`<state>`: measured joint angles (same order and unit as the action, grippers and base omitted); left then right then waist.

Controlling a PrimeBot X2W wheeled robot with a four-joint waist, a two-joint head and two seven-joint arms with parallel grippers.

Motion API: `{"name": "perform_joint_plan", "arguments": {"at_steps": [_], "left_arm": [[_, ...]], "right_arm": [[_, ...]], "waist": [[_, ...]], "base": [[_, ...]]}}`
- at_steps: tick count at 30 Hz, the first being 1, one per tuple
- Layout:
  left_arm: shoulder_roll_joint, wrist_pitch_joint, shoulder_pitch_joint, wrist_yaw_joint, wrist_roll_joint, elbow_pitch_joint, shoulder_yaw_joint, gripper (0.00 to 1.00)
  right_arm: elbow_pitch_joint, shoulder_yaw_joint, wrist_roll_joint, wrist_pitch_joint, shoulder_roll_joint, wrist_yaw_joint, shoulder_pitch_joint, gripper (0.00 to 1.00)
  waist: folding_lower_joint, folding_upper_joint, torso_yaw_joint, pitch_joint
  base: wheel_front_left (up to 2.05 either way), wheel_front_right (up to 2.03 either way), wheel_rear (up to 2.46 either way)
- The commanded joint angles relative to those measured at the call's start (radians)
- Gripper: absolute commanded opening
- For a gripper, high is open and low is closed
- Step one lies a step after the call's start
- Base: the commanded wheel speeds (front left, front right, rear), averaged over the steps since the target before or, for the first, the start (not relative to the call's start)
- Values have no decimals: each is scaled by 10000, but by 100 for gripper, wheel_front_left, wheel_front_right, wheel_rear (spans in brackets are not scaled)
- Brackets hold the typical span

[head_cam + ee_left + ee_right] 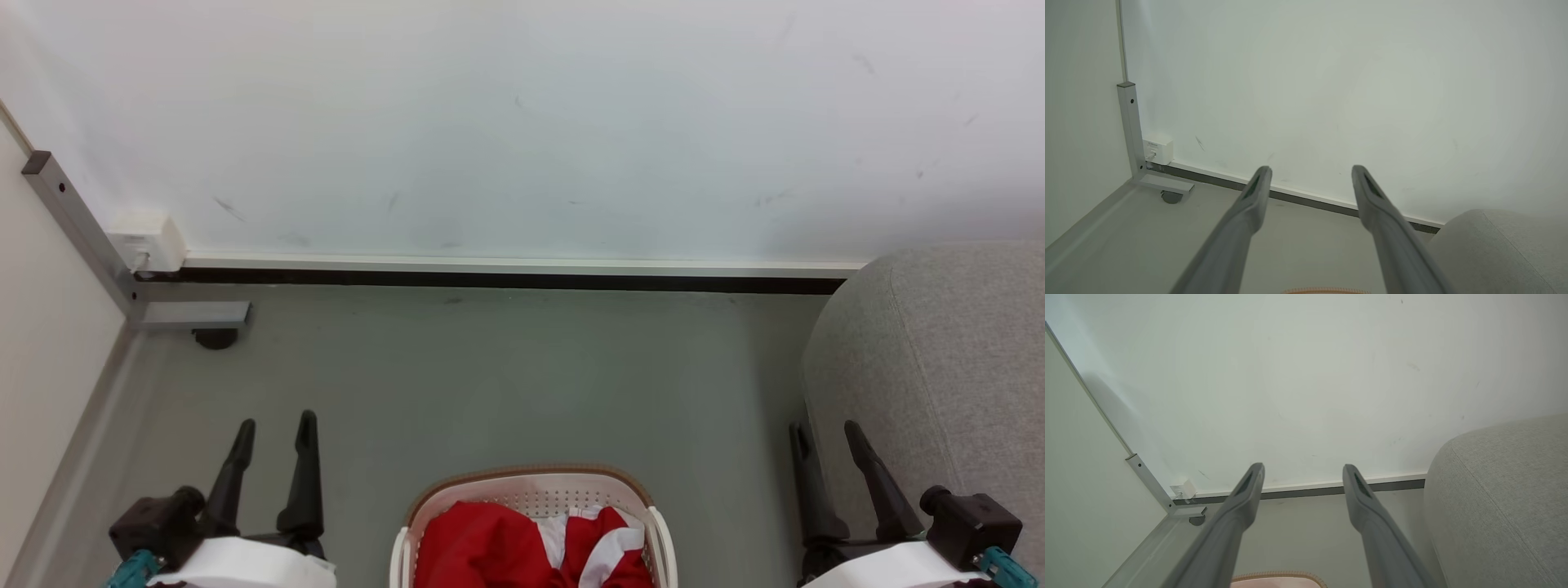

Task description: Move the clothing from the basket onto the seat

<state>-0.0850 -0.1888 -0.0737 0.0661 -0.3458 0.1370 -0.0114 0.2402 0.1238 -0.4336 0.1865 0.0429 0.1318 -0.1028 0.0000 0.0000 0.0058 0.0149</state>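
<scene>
Lying heaped in the basket (532, 474) at the head view's bottom centre: the clothing (490, 547), red with white panels. The basket stands on the grey floor (490, 384) between the two grippers, touching neither. Left gripper (276, 421): fingers spread wide, holding nothing. Right gripper (824, 428): fingers spread wide, holding nothing, near the seat (947, 367), which stands right of the basket.

Grey floor (490, 384) and white wall (522, 122)
At far left, a white box (151, 238) sits beside a metal post (77, 224).
</scene>
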Motion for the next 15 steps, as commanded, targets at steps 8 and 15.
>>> {"name": "perform_joint_plan", "arguments": {"at_steps": [8, 15], "left_arm": [[14, -234, -15, 120, 862, 78, 117, 100], [117, -380, -23, 257, 1290, 158, 230, 100]], "right_arm": [[63, 38, 681, 253, 100, -16, -218, 100], [66, 114, 1096, 398, 101, -17, -222, 100]], "waist": [[0, 0, 18, -5], [0, 0, 5, 22]], "base": [[0, 0, 0], [0, 0, 0]]}}
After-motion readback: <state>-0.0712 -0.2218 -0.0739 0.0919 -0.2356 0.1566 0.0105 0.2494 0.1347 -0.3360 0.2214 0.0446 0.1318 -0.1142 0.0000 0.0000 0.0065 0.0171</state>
